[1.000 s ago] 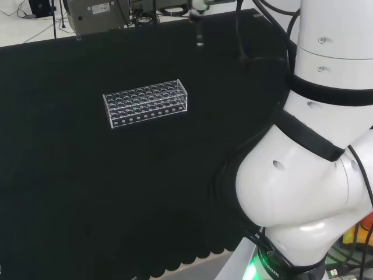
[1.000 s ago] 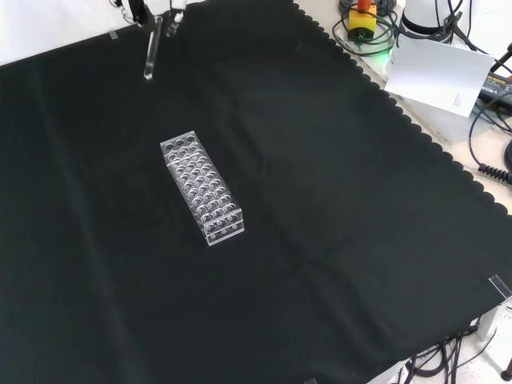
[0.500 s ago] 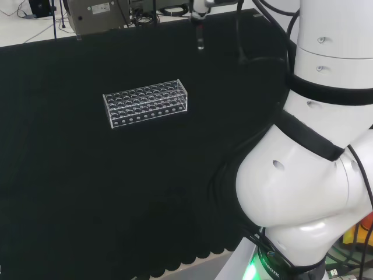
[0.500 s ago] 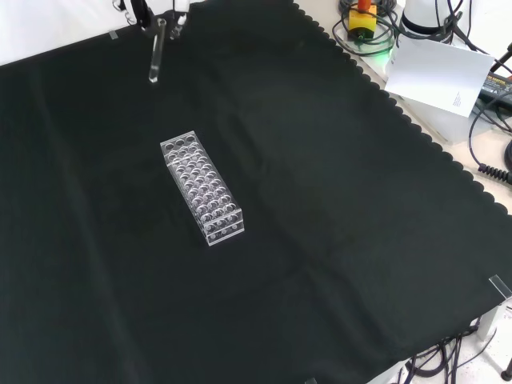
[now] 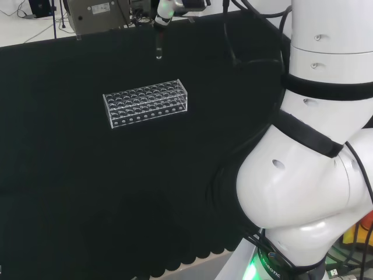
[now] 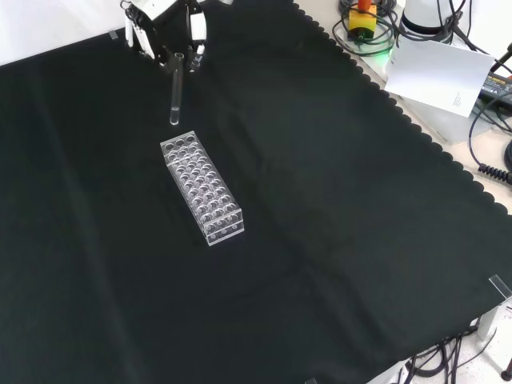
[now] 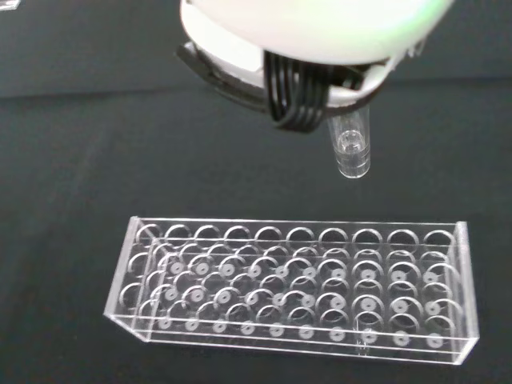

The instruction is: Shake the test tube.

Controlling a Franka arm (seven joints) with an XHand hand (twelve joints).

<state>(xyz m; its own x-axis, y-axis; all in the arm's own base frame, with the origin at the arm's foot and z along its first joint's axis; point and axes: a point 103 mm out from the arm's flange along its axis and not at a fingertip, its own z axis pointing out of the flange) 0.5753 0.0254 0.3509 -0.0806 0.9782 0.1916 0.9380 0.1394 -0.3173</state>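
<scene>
Front view: robot hand pinches test tube (upright) above clear rack.

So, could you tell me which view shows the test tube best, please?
The front view: the whole test tube hangs upright from the hand, above the rack's far end. The wrist view shows just its rounded tip; the head view, a faint sliver.

The head view looks from behind and above the white arm over the black-clothed table. The front view faces back, looking down. Both share the clear plastic tube rack, which the wrist view sees close.
</scene>
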